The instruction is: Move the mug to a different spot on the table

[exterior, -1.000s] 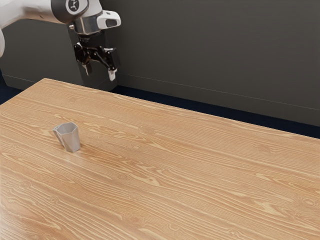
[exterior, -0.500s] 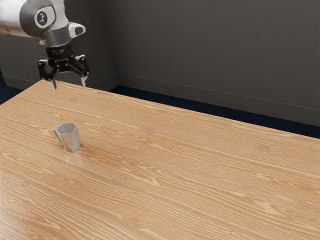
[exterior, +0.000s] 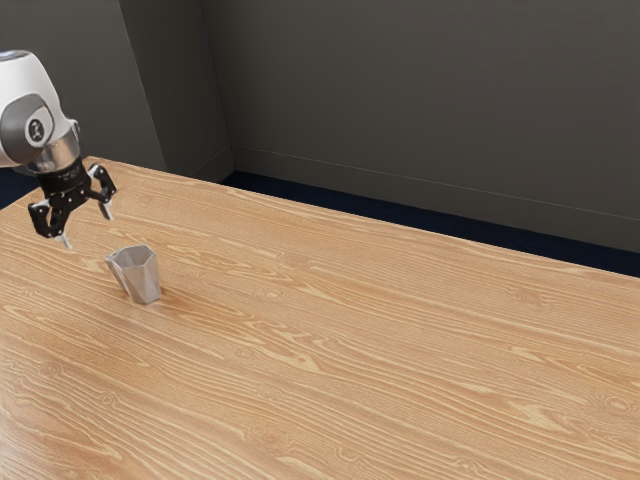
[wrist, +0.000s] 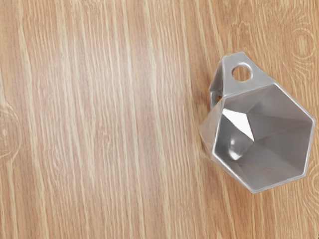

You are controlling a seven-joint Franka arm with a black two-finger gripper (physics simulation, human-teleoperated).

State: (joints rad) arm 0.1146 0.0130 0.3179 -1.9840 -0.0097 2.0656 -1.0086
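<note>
Gripper (exterior: 84, 224) spread, empty, above table (exterior: 400, 330), just beside the faceted grey mug (exterior: 137, 273) on the exterior view's left. Mug upright. Risk: descending off-centre, a finger clips the rim and tips it.

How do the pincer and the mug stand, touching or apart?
Apart. The exterior view shows the open pincer hanging toward that view's left of the mug, a plain gap between them.

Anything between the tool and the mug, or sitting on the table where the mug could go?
Nothing visible. The tool hangs open over the table, toward the exterior view's left of the mug, with bare wood between them. The mug is the one object on the tabletop in view, so its path looks free.
</note>
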